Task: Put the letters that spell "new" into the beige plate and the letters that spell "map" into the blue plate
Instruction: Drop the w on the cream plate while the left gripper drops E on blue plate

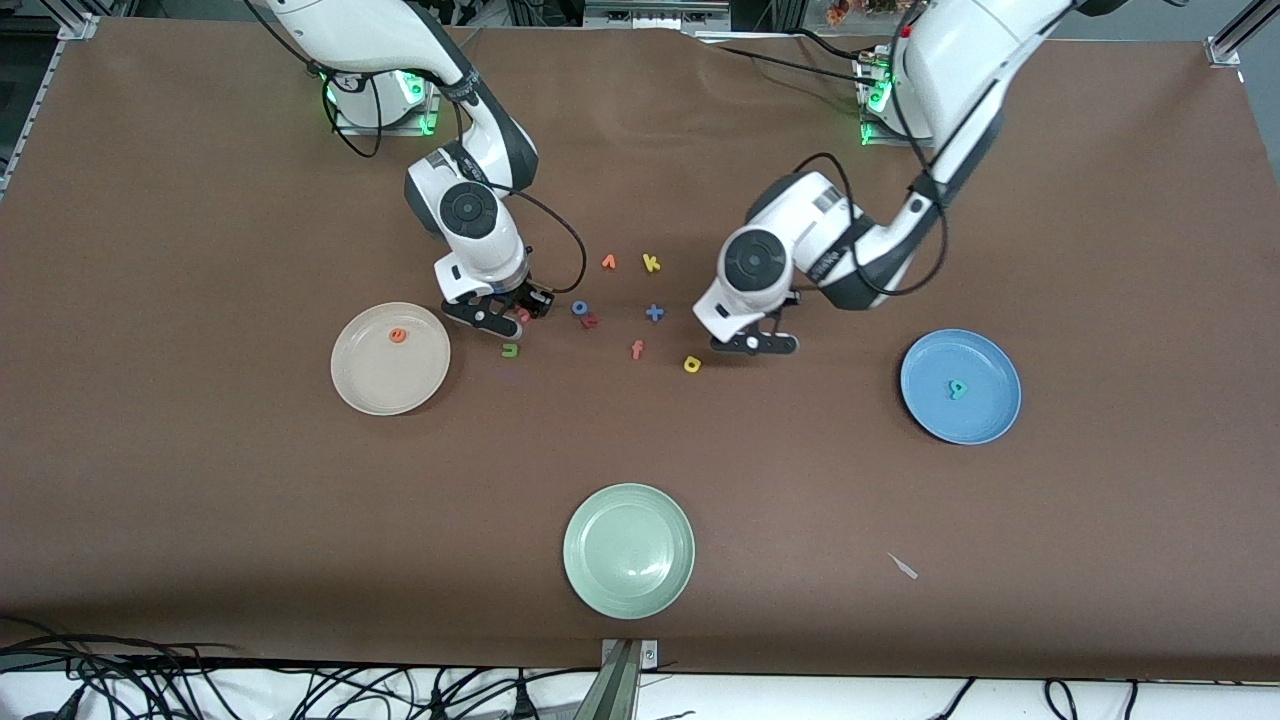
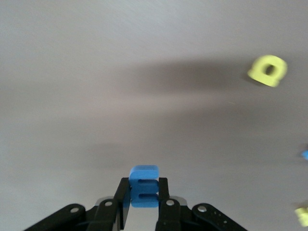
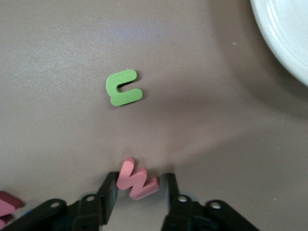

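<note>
My left gripper (image 2: 144,192) is shut on the blue m (image 2: 143,185) and holds it on edge well above the table, close to the yellow a (image 2: 268,70) (image 1: 692,364). In the front view this gripper (image 1: 757,343) hides the m. My right gripper (image 3: 137,185) (image 1: 510,320) is low on the table, its fingers closing on the ends of the pink w (image 3: 136,181). The green n (image 3: 123,87) (image 1: 510,350) lies just beside it. The orange e (image 1: 398,336) rests in the beige plate (image 1: 385,380) (image 3: 284,38). The teal p (image 1: 957,389) lies in the blue plate (image 1: 960,425).
Between the arms lie an orange v (image 1: 608,262), a yellow k (image 1: 651,262), a blue plus (image 1: 654,313), a blue o (image 1: 579,308), a red letter (image 1: 590,321) and an orange f (image 1: 637,349). A pale green plate (image 1: 628,550) sits near the front edge.
</note>
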Motion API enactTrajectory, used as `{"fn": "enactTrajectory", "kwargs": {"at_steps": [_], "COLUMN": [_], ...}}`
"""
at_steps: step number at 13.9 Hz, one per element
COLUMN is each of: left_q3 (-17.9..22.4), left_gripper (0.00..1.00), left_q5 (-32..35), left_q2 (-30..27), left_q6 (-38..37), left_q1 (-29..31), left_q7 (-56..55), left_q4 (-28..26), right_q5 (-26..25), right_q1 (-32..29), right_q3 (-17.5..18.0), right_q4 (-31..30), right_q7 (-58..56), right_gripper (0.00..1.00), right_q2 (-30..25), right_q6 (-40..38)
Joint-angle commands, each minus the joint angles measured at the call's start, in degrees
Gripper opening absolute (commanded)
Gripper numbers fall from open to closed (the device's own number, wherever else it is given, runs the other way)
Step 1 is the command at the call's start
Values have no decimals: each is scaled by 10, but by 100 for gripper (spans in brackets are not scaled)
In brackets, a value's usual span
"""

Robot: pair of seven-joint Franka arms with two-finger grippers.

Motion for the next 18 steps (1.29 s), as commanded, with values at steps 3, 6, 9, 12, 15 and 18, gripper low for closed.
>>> {"fn": "enactTrajectory", "kwargs": {"at_steps": [3,6,9,12,15,18], "left_q3": [2,59,67,71,82,79], "left_gripper": [0,0,0,5,100,100], "left_q5": [20,64,136,154,145,117], "left_q2": [8,16,54,71,69,66], "left_q6": [-93,-91,-84,-43,-51,-74], "left_q1": [114,126,146,152,150,143], "left_q7": [269,406,430,454,515,501], "left_q4": [55,55,55,55,90,114], "right_q5": [-16,-16,-16,-16,-12,-7], "right_q1": [6,5,3,3,2,1], "right_q3": [-6,-7,-16,-25,-64,-113], "right_q4": [-6,-5,1,29,40,35], "right_q7": [7,2,-24,-54,-150,-251], "right_gripper": [38,37,36,36,36,36], "right_q2": [0,-3,-14,-24,-48,-65], "right_q6": [10,6,-5,-66,-130,-156]}}
